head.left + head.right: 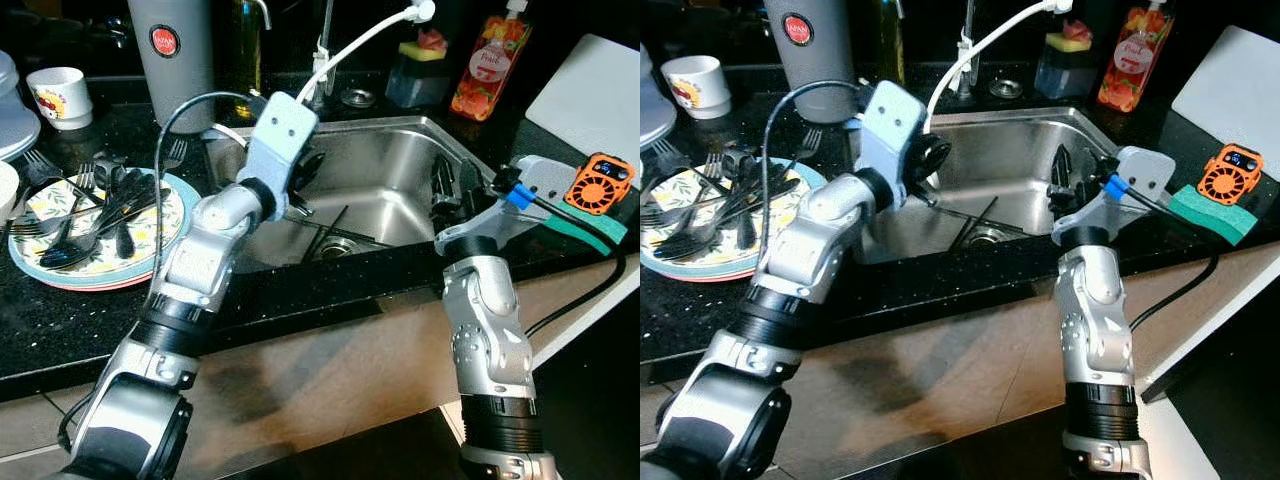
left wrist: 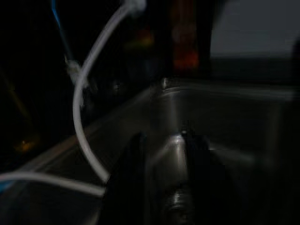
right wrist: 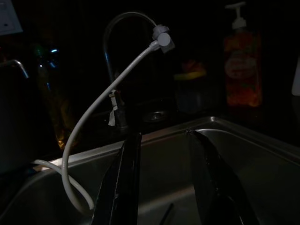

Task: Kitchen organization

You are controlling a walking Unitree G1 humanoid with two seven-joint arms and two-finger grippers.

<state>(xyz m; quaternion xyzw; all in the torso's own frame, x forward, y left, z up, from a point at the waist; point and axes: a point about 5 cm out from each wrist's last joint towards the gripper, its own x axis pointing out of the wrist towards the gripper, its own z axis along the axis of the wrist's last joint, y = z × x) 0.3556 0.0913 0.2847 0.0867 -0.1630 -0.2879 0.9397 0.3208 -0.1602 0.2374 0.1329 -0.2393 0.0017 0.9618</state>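
A steel sink (image 1: pixel 400 165) is set into a black desk (image 1: pixel 60 320). Both arms are reached over its front edge.

The left gripper (image 2: pixel 161 154) is held over the left side of the sink. Its fingers (image 2: pixel 129 178) are spread apart, and nothing is held between them.

The right gripper (image 3: pixel 164 159) is held over the right side of the sink. Its fingers (image 3: pixel 124 183) are spread apart too, and nothing is held.

A plate (image 1: pixel 60 265) with flowers on it is seen on the desk, left of the sink. Dark forks and spoons (image 1: pixel 95 215) are piled on it. A white hose (image 1: pixel 355 45) is hung from the tap into the sink. A soap bottle (image 1: pixel 488 65) is stood behind the sink. A green sponge (image 1: pixel 600 232) is laid on the desk at the right, with a small orange fan (image 1: pixel 598 182) just behind it.
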